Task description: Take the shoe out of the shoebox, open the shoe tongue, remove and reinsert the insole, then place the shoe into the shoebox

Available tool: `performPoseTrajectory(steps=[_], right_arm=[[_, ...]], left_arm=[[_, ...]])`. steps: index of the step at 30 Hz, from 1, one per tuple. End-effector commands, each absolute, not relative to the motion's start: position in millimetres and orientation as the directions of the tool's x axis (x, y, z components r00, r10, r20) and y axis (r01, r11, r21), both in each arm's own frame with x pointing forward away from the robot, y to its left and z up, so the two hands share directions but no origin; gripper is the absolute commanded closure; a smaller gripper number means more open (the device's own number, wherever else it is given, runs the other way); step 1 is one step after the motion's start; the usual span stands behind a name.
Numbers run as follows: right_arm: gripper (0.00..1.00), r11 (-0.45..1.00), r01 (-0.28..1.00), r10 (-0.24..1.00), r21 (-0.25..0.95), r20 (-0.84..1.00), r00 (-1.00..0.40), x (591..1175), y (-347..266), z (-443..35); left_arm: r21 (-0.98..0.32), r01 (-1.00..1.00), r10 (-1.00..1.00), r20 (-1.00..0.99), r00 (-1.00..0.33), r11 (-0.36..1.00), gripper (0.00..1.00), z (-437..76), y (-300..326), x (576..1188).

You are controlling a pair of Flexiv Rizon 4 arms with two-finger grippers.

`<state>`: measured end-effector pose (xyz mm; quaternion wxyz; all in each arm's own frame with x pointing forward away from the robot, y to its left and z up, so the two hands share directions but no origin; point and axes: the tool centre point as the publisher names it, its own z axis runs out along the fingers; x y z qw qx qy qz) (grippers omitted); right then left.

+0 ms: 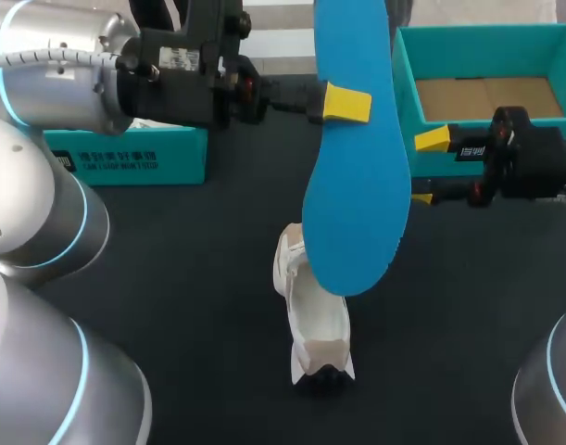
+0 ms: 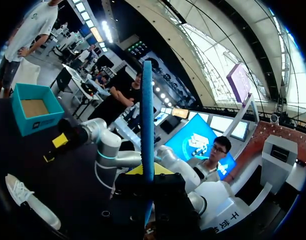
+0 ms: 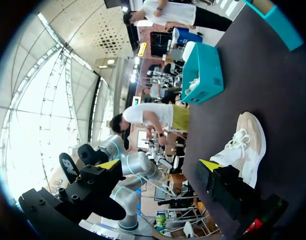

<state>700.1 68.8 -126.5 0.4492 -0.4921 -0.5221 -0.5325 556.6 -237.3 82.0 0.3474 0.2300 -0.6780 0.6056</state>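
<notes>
Insole (image 1: 357, 185), blue, is gripped by my left gripper (image 1: 344, 103). The jaws are closed down to the insole's thickness. One yellow fingertip (image 1: 347, 104) lies flat on the near face; the other is hidden behind it. In the left wrist view the insole shows edge-on, a thin blue strip running straight out ahead from between the fingers and lifted well off the table (image 1: 171, 297).

Back from the left jaws, beside that arm's wrist, a teal box (image 1: 125, 153) sits on the black surface.

Shoe (image 1: 315, 324), white and beige with laces visible, rests on the table below the insole's free end. It is well under the left jaws and touches neither gripper. From the left wrist it lies (image 2: 30, 200) far down and off to one side of the fingers. From the right wrist it lies (image 3: 245, 145) ahead of the jaws, just past one finger and not between them.

My right gripper (image 1: 427, 169) has its jaws spread wide with nothing held. In its own wrist view the two yellow tips stand far apart (image 3: 160, 165).

Shoebox (image 1: 403, 83), teal and open-topped with its brown floor showing, sits just beyond the right gripper, close by its fingers but not touching. I can't tell the shoe's tongue position from these views.
</notes>
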Motion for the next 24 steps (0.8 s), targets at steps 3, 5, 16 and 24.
performPoseTrajectory(steps=[3, 5, 16, 24], right_arm=[[0.00, -0.054, 0.992, 0.037, 0.113, 0.993, -0.111, 699.3, 69.4, -126.3], [0.00, -0.054, 0.992, 0.037, 0.113, 0.993, -0.111, 699.3, 69.4, -126.3], [0.00, -0.054, 0.992, 0.037, 0.113, 0.993, -0.111, 699.3, 69.4, -126.3], [0.00, -0.054, 0.992, 0.037, 0.113, 0.993, -0.111, 699.3, 69.4, -126.3]], left_arm=[[-0.662, -0.733, 0.112, 0.749, -0.653, 0.158, 1.00, 79.9, -237.3, 556.1], [-0.716, -0.677, 0.075, 0.695, -0.716, 0.172, 1.00, 76.5, -235.6, 561.6], [-0.987, 0.004, -0.132, -0.026, -0.991, 0.160, 1.00, 60.0, -233.6, 596.9], [-0.990, -0.006, -0.136, -0.014, -0.991, 0.141, 1.00, 57.7, -233.2, 599.6]])
